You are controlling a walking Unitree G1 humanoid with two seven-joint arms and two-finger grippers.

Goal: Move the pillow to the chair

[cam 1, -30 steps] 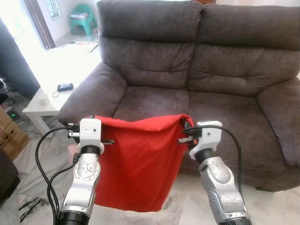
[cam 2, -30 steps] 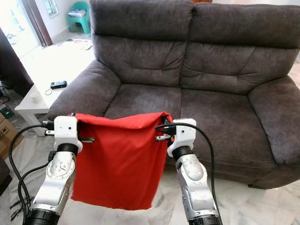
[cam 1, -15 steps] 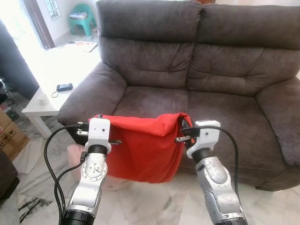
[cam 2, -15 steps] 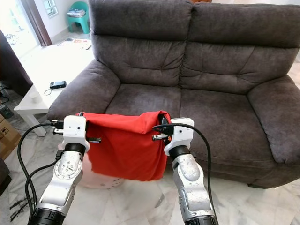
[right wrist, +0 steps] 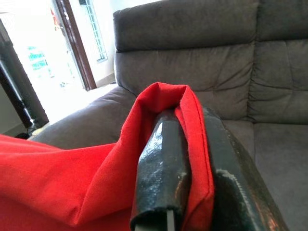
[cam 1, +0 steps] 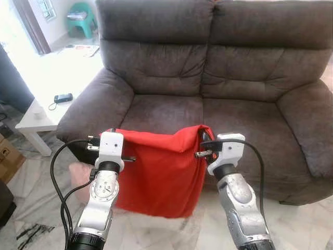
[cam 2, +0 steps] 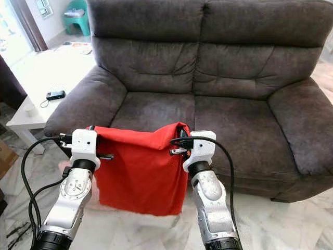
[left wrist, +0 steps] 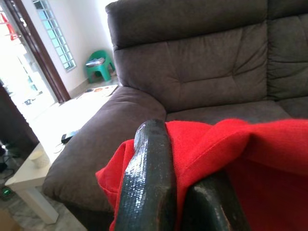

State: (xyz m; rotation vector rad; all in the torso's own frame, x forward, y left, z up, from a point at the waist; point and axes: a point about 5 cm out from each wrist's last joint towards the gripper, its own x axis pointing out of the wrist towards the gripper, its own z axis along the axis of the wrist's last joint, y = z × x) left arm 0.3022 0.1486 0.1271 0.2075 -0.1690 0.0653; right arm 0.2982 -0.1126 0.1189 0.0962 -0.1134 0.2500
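A limp red pillow (cam 1: 158, 169) hangs between my two grippers, in front of a dark grey two-seat sofa (cam 1: 208, 62). My left gripper (cam 1: 111, 132) is shut on the pillow's top left corner, and red cloth is pinched between its black fingers (left wrist: 149, 183). My right gripper (cam 1: 204, 136) is shut on the top right corner, with a fold of cloth (right wrist: 190, 120) clamped between its fingers (right wrist: 161, 163). The pillow's lower edge hangs just above the floor, short of the seat front. A green plastic chair (cam 1: 78, 18) stands far back on the left.
A white low table (cam 1: 47, 83) stands left of the sofa arm, with a phone (cam 1: 63, 98) and a small cup (cam 1: 36, 109) on it. A cardboard box (cam 1: 8, 156) sits on the marble floor at the far left.
The pillow's lower part swung up toward the sofa half a second ago and now hangs lower again. Both grips are unchanged. The view has shifted slightly.
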